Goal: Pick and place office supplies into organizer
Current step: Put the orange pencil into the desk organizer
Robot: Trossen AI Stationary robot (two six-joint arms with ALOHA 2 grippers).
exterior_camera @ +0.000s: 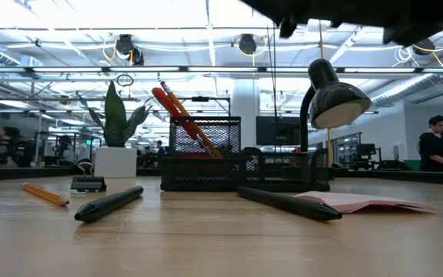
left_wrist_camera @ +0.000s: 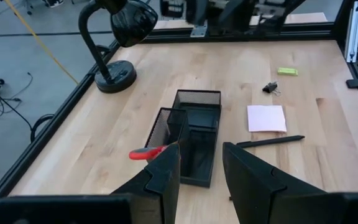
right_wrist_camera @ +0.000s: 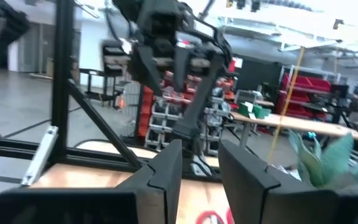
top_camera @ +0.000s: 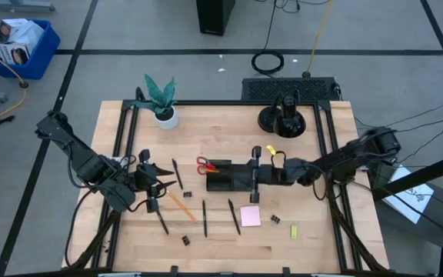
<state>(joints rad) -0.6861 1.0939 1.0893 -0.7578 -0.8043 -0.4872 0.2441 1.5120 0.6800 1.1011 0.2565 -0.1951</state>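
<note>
The black mesh organizer [top_camera: 233, 175] stands mid-table. Red-handled scissors [top_camera: 205, 165] and an orange pencil [exterior_camera: 194, 123] stick up out of its tall left cup. My right gripper [top_camera: 246, 175] hangs over the organizer's right half, open and holding nothing [right_wrist_camera: 201, 158]. My left gripper [top_camera: 166, 183] hovers left of the organizer, open and facing it [left_wrist_camera: 201, 165], with nothing between its fingers. Several black pens [top_camera: 204, 218], an orange pencil [top_camera: 181, 206], a pink sticky-note pad [top_camera: 251, 216], binder clips [top_camera: 274, 221] and a yellow-green piece [top_camera: 294, 231] lie flat on the table nearer the front.
A potted plant [top_camera: 162, 100] stands at the far left and a black desk lamp [top_camera: 283, 119] at the far right of the wooden table. A black frame rail [top_camera: 333, 177] borders the table. People stand in the room behind [exterior_camera: 441, 142].
</note>
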